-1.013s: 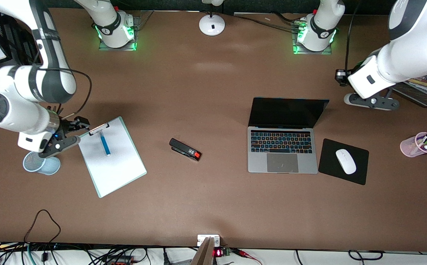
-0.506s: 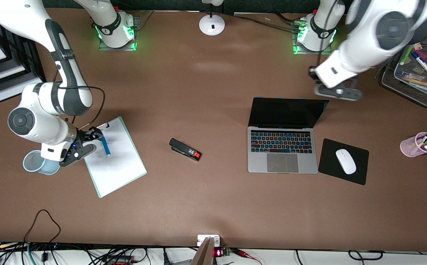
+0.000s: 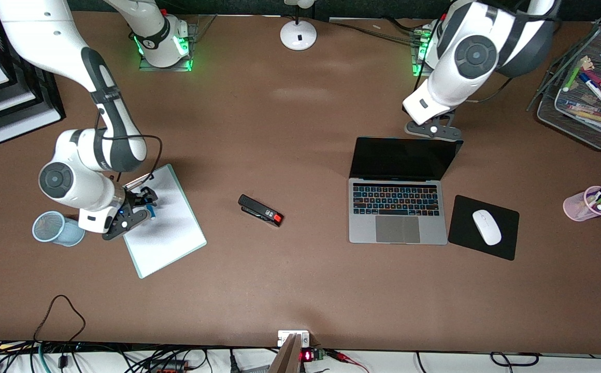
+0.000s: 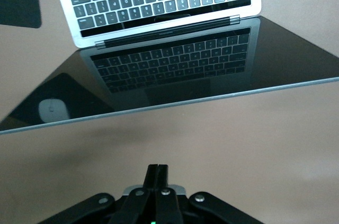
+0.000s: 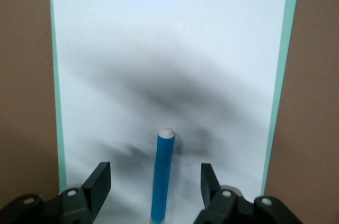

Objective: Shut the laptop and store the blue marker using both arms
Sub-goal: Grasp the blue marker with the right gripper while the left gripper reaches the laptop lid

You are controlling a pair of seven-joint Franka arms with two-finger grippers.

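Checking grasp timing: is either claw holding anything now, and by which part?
Nothing held. The right claw straddles the blue marker, open; the left claw is shut, empty, above the laptop lid.

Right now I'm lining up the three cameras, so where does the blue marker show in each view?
Front view: the blue marker lies on the clipboard, mostly hidden under the right gripper, toward the right arm's end of the table.
Left wrist view: not in it; only the laptop shows.
Right wrist view: the marker lies between the open fingers, white end pointing away.
Shared landmark: the clipboard's white sheet.
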